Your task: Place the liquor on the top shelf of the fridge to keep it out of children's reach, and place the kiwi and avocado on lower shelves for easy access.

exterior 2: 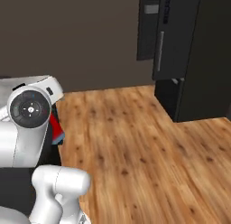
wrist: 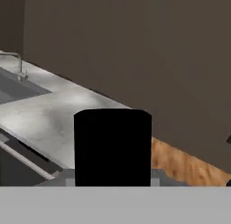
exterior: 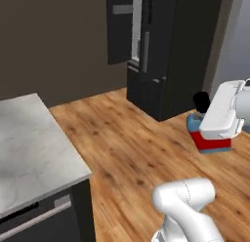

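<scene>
The claw [exterior: 215,133] is clamped on the liquor [exterior: 207,133], carried upright in it above the wooden floor [exterior: 132,148], so step 1 is under way; next it must reach the fridge [exterior: 161,50], ahead and well apart.

Left base view: set behind the arm, looking forward and down over wood floor [exterior: 127,138], fridge [exterior: 161,50] at upper centre, counter [exterior: 29,143] at lower left. Right base view: same floor and fridge [exterior 2: 189,51], at upper right. Hand view: close on the liquor [wrist: 113,146] cap, counter [wrist: 49,114] and sink [wrist: 13,85] at left.
</scene>
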Controlling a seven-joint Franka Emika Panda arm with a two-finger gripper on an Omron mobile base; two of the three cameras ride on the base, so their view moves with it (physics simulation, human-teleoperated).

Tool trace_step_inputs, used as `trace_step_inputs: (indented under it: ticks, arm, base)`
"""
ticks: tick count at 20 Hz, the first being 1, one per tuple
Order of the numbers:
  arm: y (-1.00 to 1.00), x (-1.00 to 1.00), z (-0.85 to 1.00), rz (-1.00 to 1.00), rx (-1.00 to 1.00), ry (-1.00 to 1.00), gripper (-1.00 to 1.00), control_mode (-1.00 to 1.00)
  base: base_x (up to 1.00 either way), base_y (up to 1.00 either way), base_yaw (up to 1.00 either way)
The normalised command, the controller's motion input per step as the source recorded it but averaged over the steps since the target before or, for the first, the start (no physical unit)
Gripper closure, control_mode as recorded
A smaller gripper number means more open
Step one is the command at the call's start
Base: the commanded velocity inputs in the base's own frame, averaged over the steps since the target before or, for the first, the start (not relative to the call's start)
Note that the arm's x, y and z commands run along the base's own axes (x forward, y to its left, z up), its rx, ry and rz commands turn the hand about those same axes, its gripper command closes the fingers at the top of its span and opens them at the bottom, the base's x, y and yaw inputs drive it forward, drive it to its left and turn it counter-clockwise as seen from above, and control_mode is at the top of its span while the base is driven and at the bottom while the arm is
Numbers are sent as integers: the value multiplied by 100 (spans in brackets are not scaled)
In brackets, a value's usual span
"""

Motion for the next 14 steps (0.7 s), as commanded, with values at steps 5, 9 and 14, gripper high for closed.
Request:
trace_step_inputs:
  ticks: [5, 9, 14]
  arm:
    - [0, 0, 0, 0, 0, 0, 100, 100]
    - [0, 0, 0, 0, 0, 0, 100, 100]
    - [0, 0, 0, 0, 0, 0, 100, 100]
  base:
    - [27, -60, -59]
    - [49, -28, -50]
    - [77, 0, -29]
